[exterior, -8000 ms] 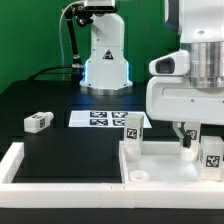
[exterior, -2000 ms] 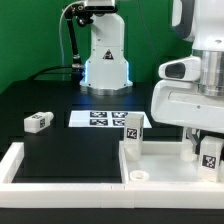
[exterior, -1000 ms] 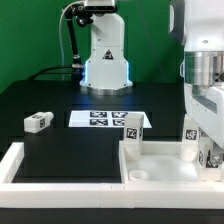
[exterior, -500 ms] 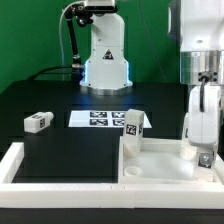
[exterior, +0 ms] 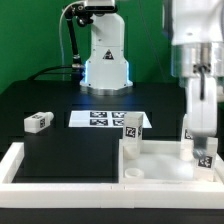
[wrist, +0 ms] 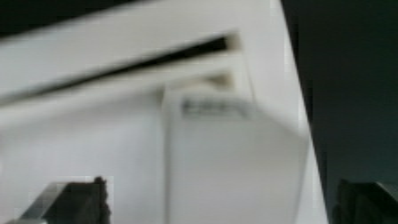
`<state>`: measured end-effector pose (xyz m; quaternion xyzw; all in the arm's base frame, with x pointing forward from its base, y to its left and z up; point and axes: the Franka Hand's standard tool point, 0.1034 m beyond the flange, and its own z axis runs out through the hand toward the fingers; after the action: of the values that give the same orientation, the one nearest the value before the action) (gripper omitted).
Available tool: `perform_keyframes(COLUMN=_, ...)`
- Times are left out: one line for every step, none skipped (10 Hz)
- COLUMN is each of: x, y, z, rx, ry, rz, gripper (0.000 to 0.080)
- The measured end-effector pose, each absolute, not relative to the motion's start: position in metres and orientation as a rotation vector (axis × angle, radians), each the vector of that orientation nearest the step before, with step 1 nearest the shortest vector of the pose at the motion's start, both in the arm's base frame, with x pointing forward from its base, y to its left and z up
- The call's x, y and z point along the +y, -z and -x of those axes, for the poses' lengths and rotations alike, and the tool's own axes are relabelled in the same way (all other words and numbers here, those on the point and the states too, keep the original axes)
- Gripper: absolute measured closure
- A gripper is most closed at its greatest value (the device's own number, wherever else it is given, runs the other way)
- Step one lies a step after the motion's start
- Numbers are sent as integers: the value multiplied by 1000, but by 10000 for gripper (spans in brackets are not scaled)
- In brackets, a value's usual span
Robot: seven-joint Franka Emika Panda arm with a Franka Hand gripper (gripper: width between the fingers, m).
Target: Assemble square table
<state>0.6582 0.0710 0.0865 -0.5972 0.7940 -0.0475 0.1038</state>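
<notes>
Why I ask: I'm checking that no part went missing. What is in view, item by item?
Square table panel: one, white, on the table, exterior view's right front.
Loose leg block: one, white with tag, lying on the table, exterior view's left.
Upright leg block: one, white with tag, standing at the panel's far corner.
Leg blocks by the hand: two, white with tags, panel's right side, partly hidden.
Marker board: one, white with black tags, flat at mid-table.
Frame bars: white, along the table's left and front edges.
Table: one, black.
Cable: one, black, beside the base.
Robot base: one, white, at the back.
Hand: one, open, above the panel's right side.
</notes>
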Motion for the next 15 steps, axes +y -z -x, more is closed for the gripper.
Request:
perform_keyframes(x=57, y=-97, z=-651, rx=2316, ry=157, rz=1780, gripper=155)
perform_keyframes(x=47, y=-100, z=-649, rx=2310, ry=176, rz=1780, gripper=151)
perform_keyframes(x=47, y=-98, z=-653, rx=2314, ry=166, rz=1787, gripper=151)
perform_keyframes(x=48, y=-98, z=-654, rx=2310, ry=168, rz=1792, gripper=151)
perform_keyframes(x=48, y=-98, z=-654, rx=2310, ry=168, rz=1792, gripper=151)
perform_keyframes(x=48, y=-98, z=-654, rx=2310, ry=168, rz=1793, gripper=151)
perform_keyframes(x=49, y=-97, z=-653, rx=2310, ry=168, rz=1793, gripper=151)
perform_keyframes(x=49, y=-97, z=-653, rx=2310, ry=168, rz=1794, gripper=151)
perform_keyframes(x=49, y=-97, z=-653, rx=2310, ry=168, rz=1794, gripper=151)
perform_keyframes(x=43, y=-99, z=-653, rx=2264, ry=192, rz=1838, gripper=151)
perform_keyframes(x=24, y=-108, z=-644, rx=2163, ry=238, rz=1935, gripper=151)
perform_keyframes(x=9, y=-118, z=-634, rx=2109, ry=243, rz=1991, gripper=151)
perform_keyframes(x=-1, y=-126, z=-632, rx=2078, ry=253, rz=2013, gripper=151)
perform_keyframes(x=-8, y=-126, z=-631, rx=2011, ry=272, rz=2089, gripper=151)
perform_keyframes(x=-7, y=-124, z=-632, rx=1937, ry=296, rz=2169, gripper=151)
